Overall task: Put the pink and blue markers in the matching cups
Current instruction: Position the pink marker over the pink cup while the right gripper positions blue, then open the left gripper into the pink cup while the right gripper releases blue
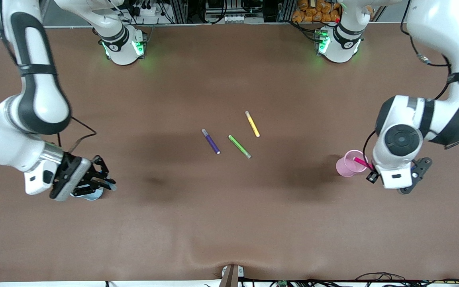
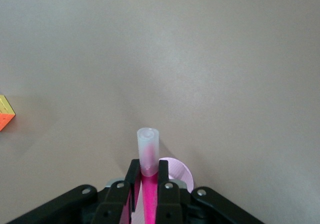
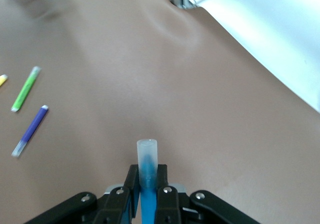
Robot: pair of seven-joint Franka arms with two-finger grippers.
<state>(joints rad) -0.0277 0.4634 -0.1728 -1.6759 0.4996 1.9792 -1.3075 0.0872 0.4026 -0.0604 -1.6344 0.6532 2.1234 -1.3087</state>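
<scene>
Left gripper clamped on pink marker, over pink cup at left arm's end of table; marker tip still above cup, not released.

Right gripper clamped on blue marker, over blue cup at right arm's end.

Purple pen, green pen, yellow pen lying mid-table, untouched.

Judgement: both markers nearly home; lower and release left.

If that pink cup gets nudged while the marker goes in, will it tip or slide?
The pink cup looks small and light, so it would probably slide. The pink marker, gripped by the left end effector, is still above its rim, but a sideways push might tip it. It stands free on the table.
</scene>
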